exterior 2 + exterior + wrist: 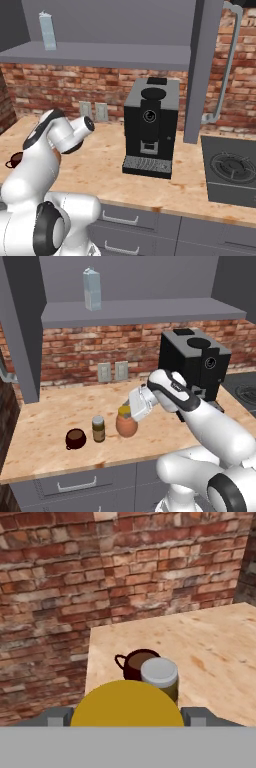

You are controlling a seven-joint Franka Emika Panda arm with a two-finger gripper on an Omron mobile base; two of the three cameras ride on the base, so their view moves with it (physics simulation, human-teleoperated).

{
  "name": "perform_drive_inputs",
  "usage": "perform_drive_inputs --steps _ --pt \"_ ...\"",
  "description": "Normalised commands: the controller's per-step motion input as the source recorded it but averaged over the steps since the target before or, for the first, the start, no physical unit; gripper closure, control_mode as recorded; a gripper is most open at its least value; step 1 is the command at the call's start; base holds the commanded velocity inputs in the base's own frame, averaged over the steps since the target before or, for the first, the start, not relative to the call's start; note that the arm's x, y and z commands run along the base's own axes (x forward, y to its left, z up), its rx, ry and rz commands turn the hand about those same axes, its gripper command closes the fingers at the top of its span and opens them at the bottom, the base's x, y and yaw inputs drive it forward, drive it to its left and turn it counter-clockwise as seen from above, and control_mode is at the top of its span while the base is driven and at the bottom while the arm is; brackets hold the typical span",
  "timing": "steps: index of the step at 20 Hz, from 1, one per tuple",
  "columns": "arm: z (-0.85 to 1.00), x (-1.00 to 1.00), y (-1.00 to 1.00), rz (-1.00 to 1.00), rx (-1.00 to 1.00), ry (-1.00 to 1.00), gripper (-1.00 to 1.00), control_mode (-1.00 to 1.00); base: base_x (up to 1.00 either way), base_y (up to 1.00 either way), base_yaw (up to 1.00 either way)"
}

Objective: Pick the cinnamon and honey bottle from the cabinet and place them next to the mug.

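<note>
The hand (127, 412) is down at the desk (60, 406), wrapped round the top of the honey bottle (127, 426), its two fingers (59, 716) sitting on either side of the yellow cap (127, 704) and clamped against it. The orange bottle stands upright with its base on the wooden desk, near the front edge. Just to its left is the cinnamon (98, 428), upright too, pale lid on top, close beside the bottle though whether they touch cannot be told. Left again, a small gap away, sits the mug (75, 438), dark and squat, handle pointing left. So that's three in a row along the front of the desk: mug, cinnamon, honey bottle. In the hand view the cinnamon's grey lid (159, 672) peeks over the yellow cap with the mug (132, 662) right behind it. Up on the cabinet (140, 311) shelf a pale blue-white carton (92, 289) stands alone. To the right, the black coffee machine (149, 127) sits against the brick wall (85, 351), with the stove (231, 170) farther right.
</note>
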Motion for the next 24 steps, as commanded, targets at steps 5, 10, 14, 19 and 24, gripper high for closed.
perform_drive_inputs --steps 5,10,14,19,24 --pt "-0.16 0.0 0.0 0.0 0.0 0.0 1.0 -1.0 0.0 0.0 0.0" --pt "-0.11 0.0 0.0 0.0 0.0 0.0 1.0 -1.0 0.0 0.0 0.0" --pt "-0.15 0.0 0.02 0.0 0.0 0.0 1.0 -1.0 0.0 0.0 0.0" --pt "-0.11 0.05 0.03 0.0 0.0 0.0 1.0 -1.0 0.0 0.0 0.0" --pt "0.0 0.19 0.01 0.0 0.0 0.0 1.0 -1.0 0.0 0.0 0.0"
